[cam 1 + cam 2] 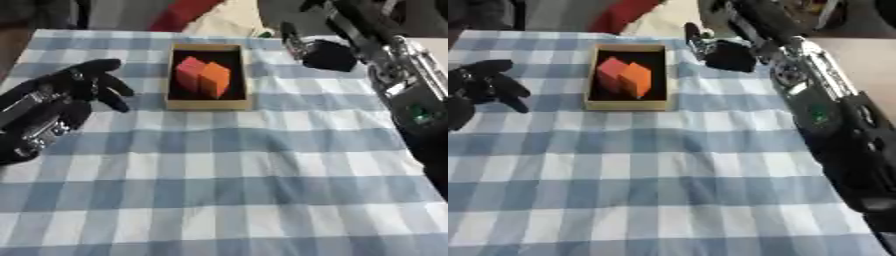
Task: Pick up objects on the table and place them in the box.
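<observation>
You have two orange-red blocks (203, 76) side by side in the shallow tan box (208, 103) with its dark inside, at the far middle of the checked table (227, 190). Your left hand (87, 85) hangs released beside the box; your right hand (724, 54) is not clenched.

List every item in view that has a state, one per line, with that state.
Box: open-topped, upright on the cloth, holding two blocks.
Red block: inside the box, touching the orange one.
Orange block: inside the box, right of the red one.
Left robot hand: open, fingers relaxed, left of the box, holding nothing.
Right robot hand: beside the box's far right corner; fingers unclear.
Checked cloth: flat on the table.
</observation>
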### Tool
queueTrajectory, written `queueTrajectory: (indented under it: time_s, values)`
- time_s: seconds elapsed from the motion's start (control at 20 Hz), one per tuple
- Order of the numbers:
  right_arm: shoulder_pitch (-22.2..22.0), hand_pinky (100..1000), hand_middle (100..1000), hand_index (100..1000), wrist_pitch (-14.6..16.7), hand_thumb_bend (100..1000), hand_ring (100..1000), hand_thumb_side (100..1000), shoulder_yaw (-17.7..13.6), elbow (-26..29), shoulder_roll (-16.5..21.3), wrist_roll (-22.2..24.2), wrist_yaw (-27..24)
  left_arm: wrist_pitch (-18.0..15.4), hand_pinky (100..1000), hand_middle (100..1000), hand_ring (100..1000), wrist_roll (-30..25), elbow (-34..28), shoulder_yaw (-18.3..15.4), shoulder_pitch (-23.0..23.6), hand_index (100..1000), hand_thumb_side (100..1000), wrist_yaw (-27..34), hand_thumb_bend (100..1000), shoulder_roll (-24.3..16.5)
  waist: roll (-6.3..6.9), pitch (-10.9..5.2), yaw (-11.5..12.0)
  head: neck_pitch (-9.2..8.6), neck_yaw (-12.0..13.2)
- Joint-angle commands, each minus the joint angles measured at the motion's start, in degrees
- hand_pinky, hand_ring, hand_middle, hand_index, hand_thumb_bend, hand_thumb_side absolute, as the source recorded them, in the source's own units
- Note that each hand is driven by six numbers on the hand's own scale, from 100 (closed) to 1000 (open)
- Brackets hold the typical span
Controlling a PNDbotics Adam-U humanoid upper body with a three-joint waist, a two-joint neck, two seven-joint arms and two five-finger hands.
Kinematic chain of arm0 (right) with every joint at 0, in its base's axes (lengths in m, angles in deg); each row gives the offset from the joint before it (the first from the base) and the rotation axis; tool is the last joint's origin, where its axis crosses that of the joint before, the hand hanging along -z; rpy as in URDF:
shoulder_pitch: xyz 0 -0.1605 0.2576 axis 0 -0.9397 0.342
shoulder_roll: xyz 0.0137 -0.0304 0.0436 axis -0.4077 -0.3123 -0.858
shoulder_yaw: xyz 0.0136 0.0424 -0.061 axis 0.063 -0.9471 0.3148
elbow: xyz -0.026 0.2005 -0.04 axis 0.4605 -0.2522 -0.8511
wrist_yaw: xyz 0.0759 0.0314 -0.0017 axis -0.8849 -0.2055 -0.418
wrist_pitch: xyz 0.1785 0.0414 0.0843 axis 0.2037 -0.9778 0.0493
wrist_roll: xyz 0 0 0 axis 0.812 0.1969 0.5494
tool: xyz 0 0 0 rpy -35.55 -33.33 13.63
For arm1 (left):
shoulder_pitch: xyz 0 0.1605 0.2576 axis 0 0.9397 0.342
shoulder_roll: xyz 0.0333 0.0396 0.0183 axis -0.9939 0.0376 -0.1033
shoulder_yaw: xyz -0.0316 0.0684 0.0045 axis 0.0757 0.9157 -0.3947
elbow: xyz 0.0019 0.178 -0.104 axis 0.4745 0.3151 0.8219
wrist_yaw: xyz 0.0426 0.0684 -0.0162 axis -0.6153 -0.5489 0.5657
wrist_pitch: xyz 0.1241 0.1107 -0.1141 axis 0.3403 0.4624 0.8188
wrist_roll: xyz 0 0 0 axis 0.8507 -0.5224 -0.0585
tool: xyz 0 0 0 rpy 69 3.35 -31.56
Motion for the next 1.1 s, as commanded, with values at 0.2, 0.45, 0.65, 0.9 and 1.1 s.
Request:
queueTrajectory:
  time_s: [0.2,0.45,0.65,0.9,1.1]
  values:
    - [-6.6,885,863,1000,-2.6,100,714,733,-2.4,9.9,-2.7,-3.8,-9.1,-2.8,708,658,630,-1.6,-3.5,0.2,2.2,995,714,1.3,100,0.7,0.57,-0.18,-1.0,1.78,1.8]
    - [-10.2,927,860,1000,-4.5,100,728,654,-2.3,10.9,-6.5,-1.6,-15.6,-4.4,612,479,491,-4.0,-5.4,1.8,3.4,796,634,1.4,100,2.8,0.76,0.62,-1.7,2.10,2.1]
    - [-11.7,940,852,1000,-5.0,100,723,608,-2.5,11.7,-8.7,-0.4,-19.5,-5.5,602,452,467,-4.7,-5.6,2.9,4.1,782,643,0.8,100,3.8,0.72,1.28,-2.1,2.19,2.4]
    - [-13.0,941,832,1000,-5.2,100,704,555,-2.3,12.4,-10.0,-1.4,-23.5,-4.9,619,475,485,-4.3,-4.6,3.6,5.2,808,662,1.1,100,4.8,0.66,1.85,-2.3,2.27,2.7]
    - [-13.6,933,812,1000,-4.9,100,683,531,-2.3,12.5,-10.4,-3.6,-26.2,-3.7,628,497,501,-4.2,-4.0,3.9,5.8,836,691,1.1,100,4.7,0.60,2.01,-2.1,2.25,2.8]
